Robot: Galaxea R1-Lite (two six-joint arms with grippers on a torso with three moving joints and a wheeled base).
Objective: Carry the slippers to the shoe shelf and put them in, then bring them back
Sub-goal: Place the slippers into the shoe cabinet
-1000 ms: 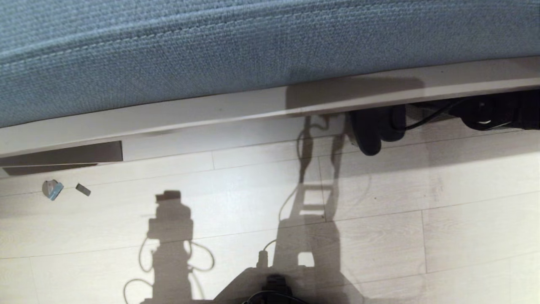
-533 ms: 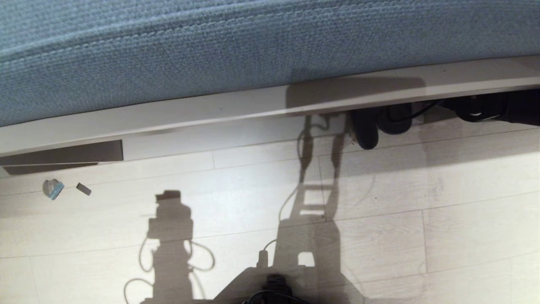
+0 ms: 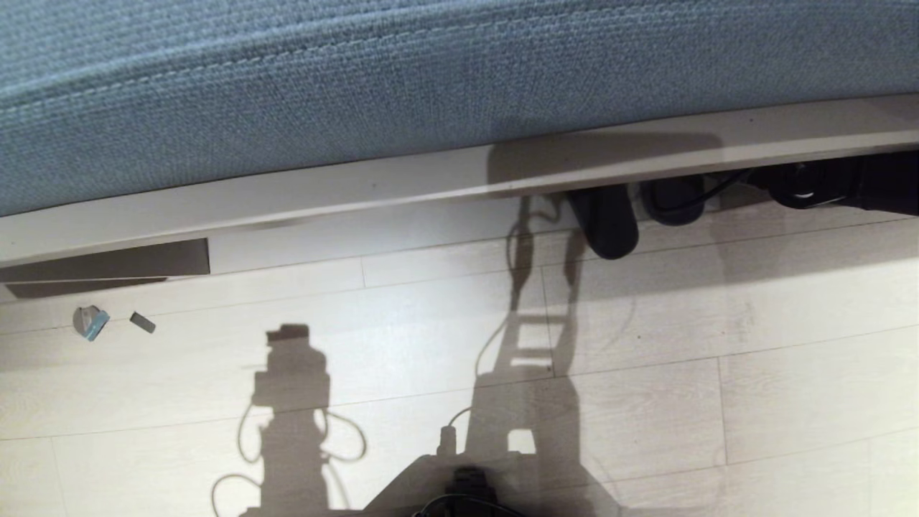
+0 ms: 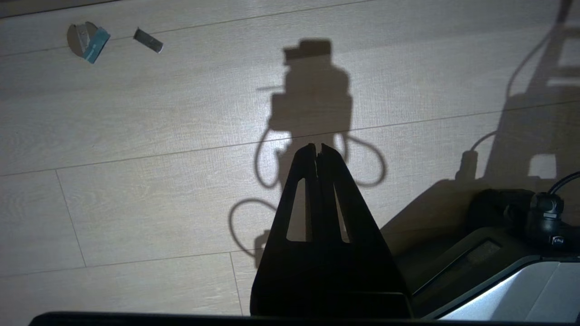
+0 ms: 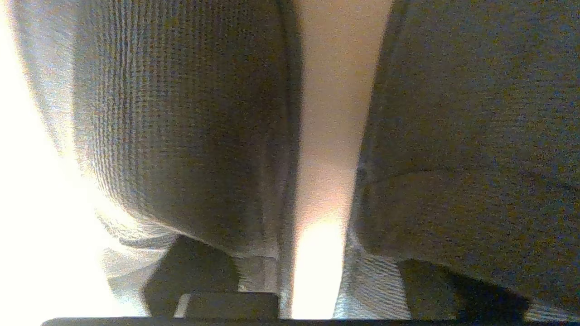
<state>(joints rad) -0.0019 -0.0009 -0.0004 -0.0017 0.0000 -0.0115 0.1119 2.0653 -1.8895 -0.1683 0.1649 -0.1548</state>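
Pale plank floor (image 3: pixel 646 402) under our head camera; blue-grey seat cushion (image 3: pixel 431 79) and bench edge overhang shoe shelf (image 3: pixel 459 179), hiding its inside. Two small scraps (image 3: pixel 90 322) on floor at left. Slippers (image 3: pixel 607 222): two heels peeking from under edge, side by side. Our right gripper (image 5: pixel 317 280) close behind them, fingers parted with slipper at each side; grip undeterminable. Our left gripper (image 4: pixel 318 147) parked over floor, fingers pressed together, empty.

The left tool (image 4: pixel 318 149) hangs parked, pointing down with its fingers pressed together, while the right arm (image 3: pixel 826 183) reaches forward, low and level, its tool hidden from the head view.
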